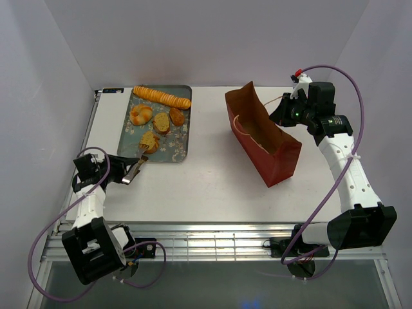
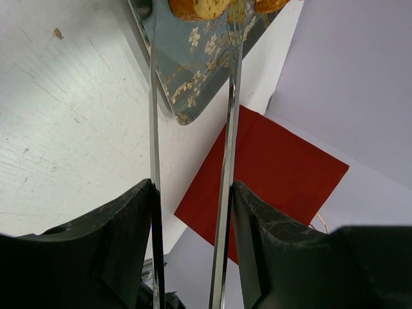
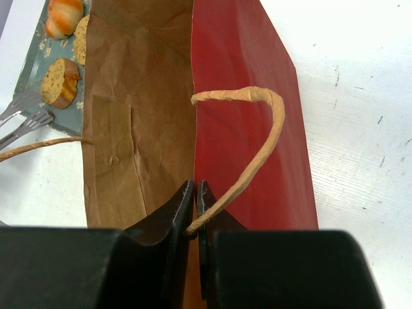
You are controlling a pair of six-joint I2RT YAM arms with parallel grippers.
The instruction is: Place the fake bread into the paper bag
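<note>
The fake bread lies on a grey floral tray (image 1: 183, 147): a long loaf (image 1: 162, 97), a round bun (image 1: 141, 114), and slices (image 1: 161, 122). My left gripper (image 1: 121, 175) is part open on metal tongs (image 1: 136, 168), one tong arm (image 2: 154, 129) against each finger. The tong tips sit at the nearest slice (image 1: 150, 141), spread apart. The red paper bag (image 1: 264, 138) stands open to the right of the tray. My right gripper (image 3: 195, 188) is shut on the bag's rim, where its string handle (image 3: 267, 129) is attached, brown inside (image 3: 141, 96) showing.
White walls close in the table on three sides. The tray's near corner (image 2: 193, 71) lies between the tongs and the bag (image 2: 270, 174). A second string handle (image 3: 38, 147) hangs off the bag's far wall towards the tray.
</note>
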